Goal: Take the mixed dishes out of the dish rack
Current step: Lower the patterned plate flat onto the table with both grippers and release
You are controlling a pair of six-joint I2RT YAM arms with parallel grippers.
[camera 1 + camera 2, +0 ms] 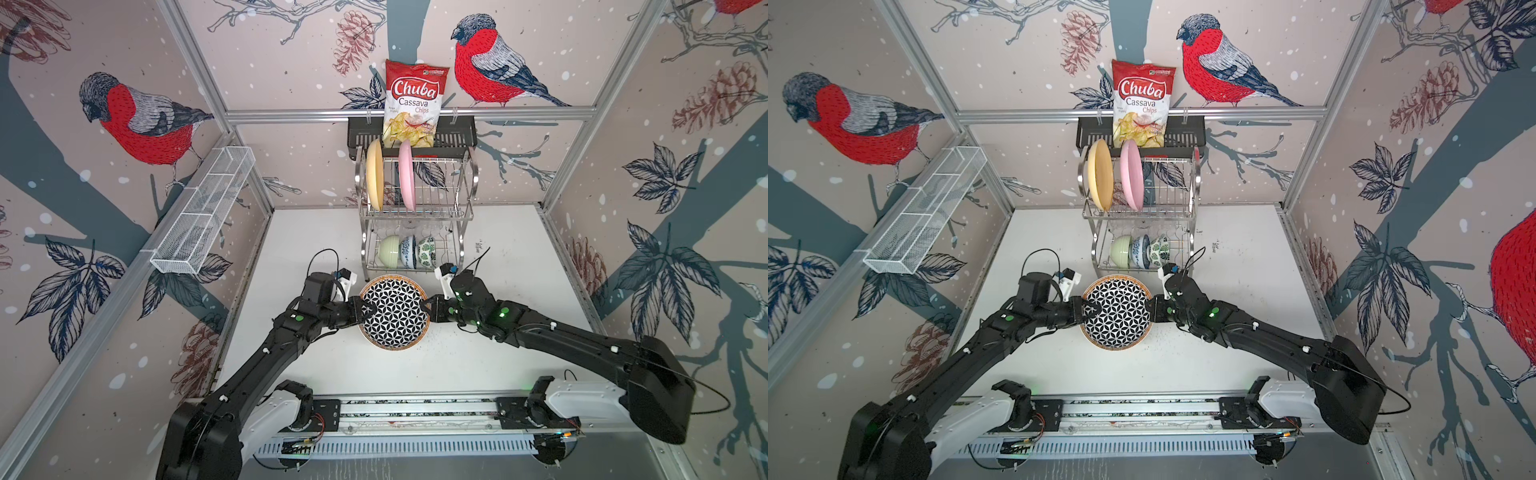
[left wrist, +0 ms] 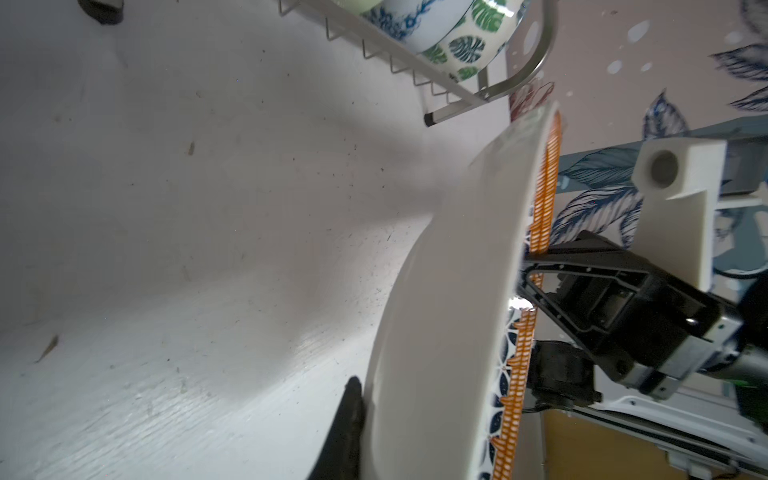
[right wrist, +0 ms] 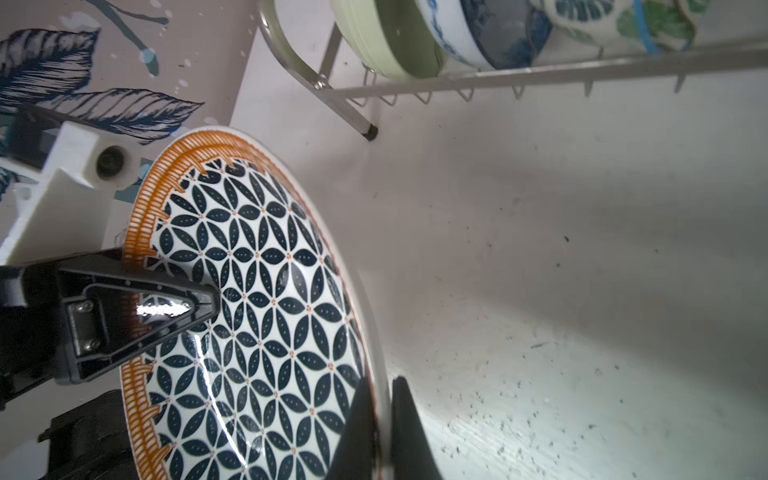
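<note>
A round plate [image 1: 394,313] [image 1: 1116,313] with a dark petal pattern and an orange rim hangs just in front of the dish rack [image 1: 415,216] [image 1: 1142,214], above the table. My left gripper [image 1: 365,311] [image 1: 1087,311] is shut on its left rim and my right gripper [image 1: 424,311] [image 1: 1149,311] on its right rim. The right wrist view shows both fingers [image 3: 365,415] pinching the rim. In the left wrist view one finger [image 2: 349,424] presses the white underside [image 2: 449,291]. A cream-yellow plate [image 1: 374,174] and a pink plate [image 1: 406,174] stand upright on the upper tier. Three small bowls [image 1: 408,251] lie on the lower tier.
A black slotted shelf basket [image 1: 361,133] with a chips bag [image 1: 415,104] hangs on the back wall right above the rack. A long white mesh tray [image 1: 203,208] is mounted on the left wall. The white table [image 1: 498,270] reaches to the wall rails.
</note>
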